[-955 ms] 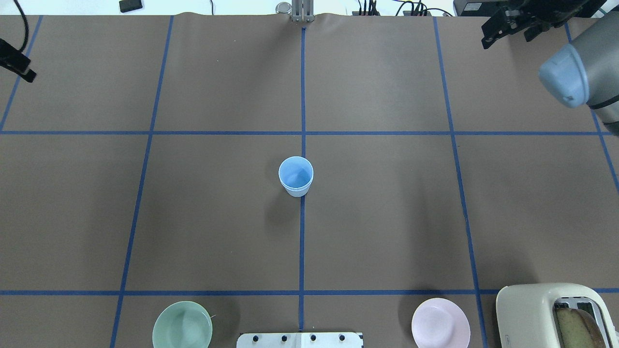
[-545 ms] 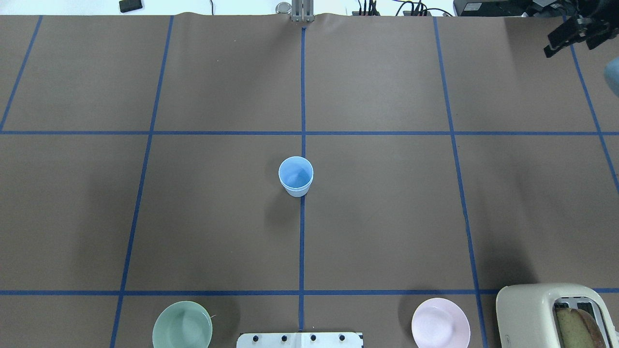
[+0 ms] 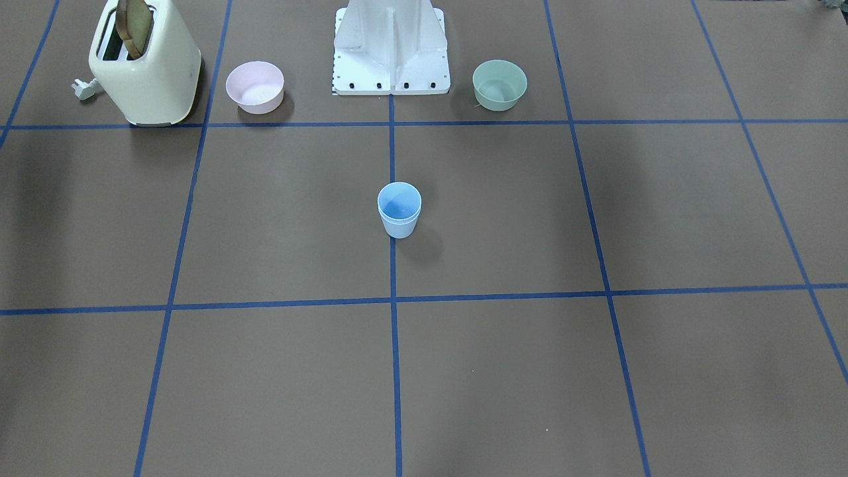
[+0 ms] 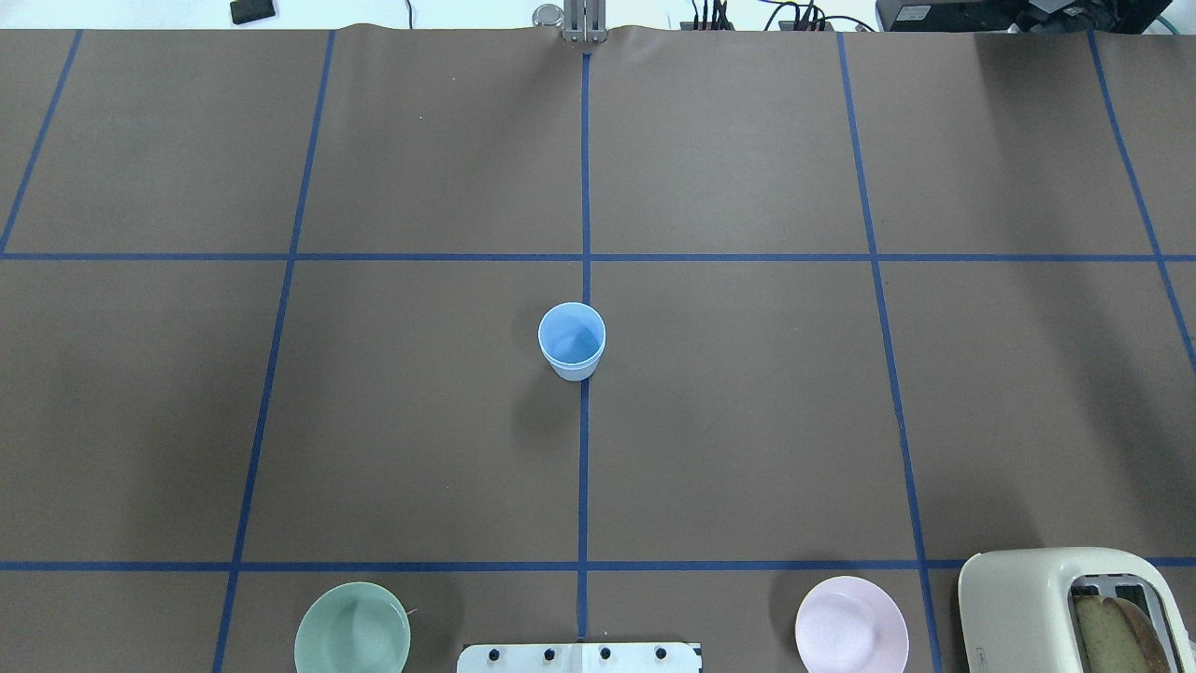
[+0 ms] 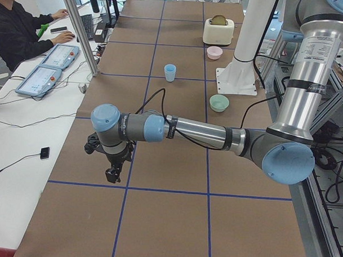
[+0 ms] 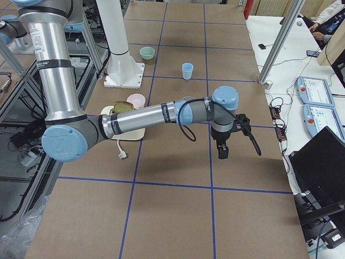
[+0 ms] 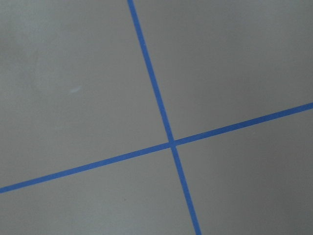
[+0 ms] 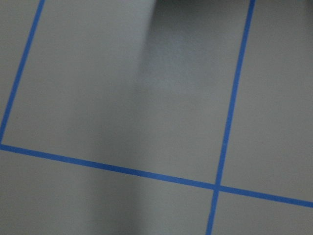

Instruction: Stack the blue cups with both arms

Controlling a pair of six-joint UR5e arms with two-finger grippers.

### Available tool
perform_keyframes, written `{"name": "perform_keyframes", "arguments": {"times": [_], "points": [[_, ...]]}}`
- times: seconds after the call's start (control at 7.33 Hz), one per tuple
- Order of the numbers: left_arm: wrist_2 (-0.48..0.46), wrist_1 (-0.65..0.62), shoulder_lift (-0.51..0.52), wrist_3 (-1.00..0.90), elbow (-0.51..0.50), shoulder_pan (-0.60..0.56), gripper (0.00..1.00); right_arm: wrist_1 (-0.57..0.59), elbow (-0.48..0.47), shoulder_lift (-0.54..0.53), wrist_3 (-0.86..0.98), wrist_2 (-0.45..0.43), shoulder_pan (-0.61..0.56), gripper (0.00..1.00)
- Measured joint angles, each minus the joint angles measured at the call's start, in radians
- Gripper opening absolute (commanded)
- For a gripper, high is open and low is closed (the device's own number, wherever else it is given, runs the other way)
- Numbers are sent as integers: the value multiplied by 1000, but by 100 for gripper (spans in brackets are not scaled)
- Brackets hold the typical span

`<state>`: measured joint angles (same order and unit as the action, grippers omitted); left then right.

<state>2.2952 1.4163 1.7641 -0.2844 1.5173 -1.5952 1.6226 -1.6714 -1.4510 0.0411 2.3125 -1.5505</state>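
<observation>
- Front-facing view: the blue cups (image 3: 399, 211) stand upright, one nested inside the other with two rims showing. They sit on the centre tape line (image 3: 393, 344) in the middle of the brown tabletop (image 3: 596, 212). Beside the white base (image 3: 391, 50) are a pink bowl (image 3: 255, 87) and a mint-green bowl (image 3: 499, 85). Farther out is a cream toaster (image 3: 146, 73) with a bread slice (image 3: 132, 30) sticking up, and its plug (image 3: 84, 88) lies alongside.
- Overhead view: the same stack is seen from behind the robot, its bright blue inside open to the camera. The bowls and toaster sit along the bottom edge. This view adds cables (image 4: 794, 14) beyond the tabletop's far edge.
- Exterior left view: here the left arm (image 5: 199, 132) shows, stretched high over the near end of the tabletop. The left fingers (image 5: 110, 174) point down from high above the tabletop, well apart from the cups. I cannot tell whether they are released or clenched. A person (image 5: 17, 30) sits at a side desk with control panels (image 5: 49, 68).
- Exterior right view: the right arm (image 6: 140, 120) reaches over the opposite end. The right fingers (image 6: 222, 151) hang pointing down, well apart from the cups, and their state cannot be told either. A laptop (image 6: 323, 162) stands at the edge.
- Left wrist view: bare tabletop with one tape crossing (image 7: 172, 143).
- Right wrist view: another tape crossing (image 8: 215, 186) and a soft shadow (image 8: 161, 73).
</observation>
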Motion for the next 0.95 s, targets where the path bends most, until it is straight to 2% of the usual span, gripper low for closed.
{"name": "perform_keyframes", "arguments": {"times": [0.27, 0.55, 0.95], "points": [[19, 0, -38, 1, -6, -8, 98, -6, 0, -123, 76, -2, -77, 100], [85, 4, -78, 1, 0, -22, 98, -9, -21, -204, 94, -1, -128, 100], [109, 5, -93, -2, 5, -47, 98, -8, -40, -235, 98, -1, -138, 100]]}}
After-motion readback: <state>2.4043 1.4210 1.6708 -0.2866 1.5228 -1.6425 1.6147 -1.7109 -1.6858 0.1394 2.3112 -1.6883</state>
